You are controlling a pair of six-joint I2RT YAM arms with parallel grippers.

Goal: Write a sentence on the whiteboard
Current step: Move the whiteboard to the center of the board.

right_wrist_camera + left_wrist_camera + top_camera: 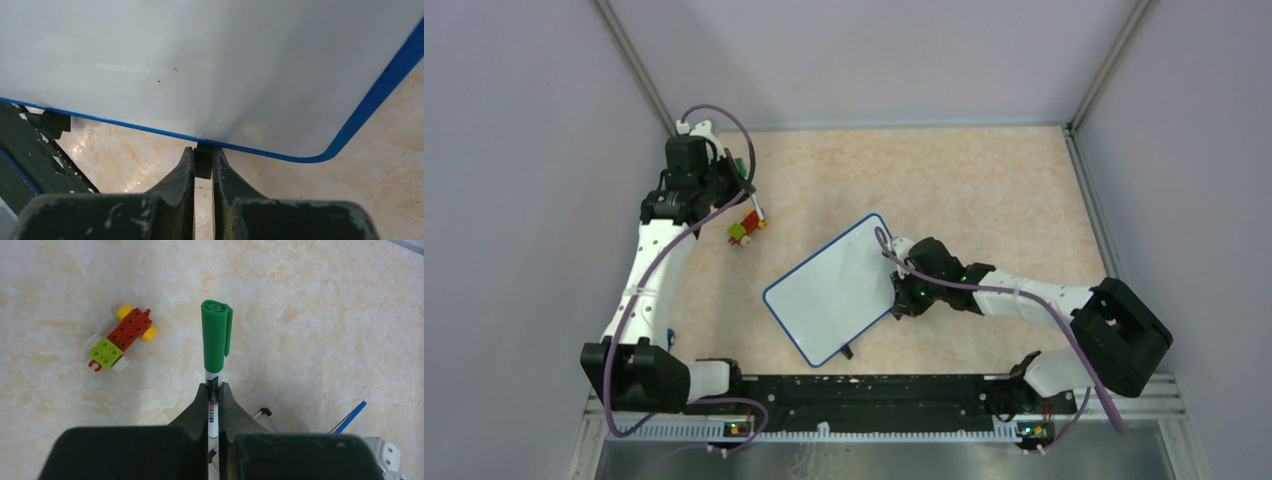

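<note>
The whiteboard [834,290] lies tilted at the table's middle, with a blue rim and a blank face; no green sentence shows on it. In the right wrist view the whiteboard [200,65] fills the top. My right gripper [896,298] [203,152] is at its right long edge, shut on a black clip foot [203,161]. My left gripper [742,188] [214,387] is at the far left, above the table and apart from the board. It is shut on a white marker [216,335] with its green cap on, pointing away from the wrist.
A small toy car of red, green and yellow bricks [744,232] [120,337] lies just below the left gripper. A second black clip foot [847,351] sticks out at the board's near corner. Grey walls enclose the table; a black rail [874,390] runs along the near edge.
</note>
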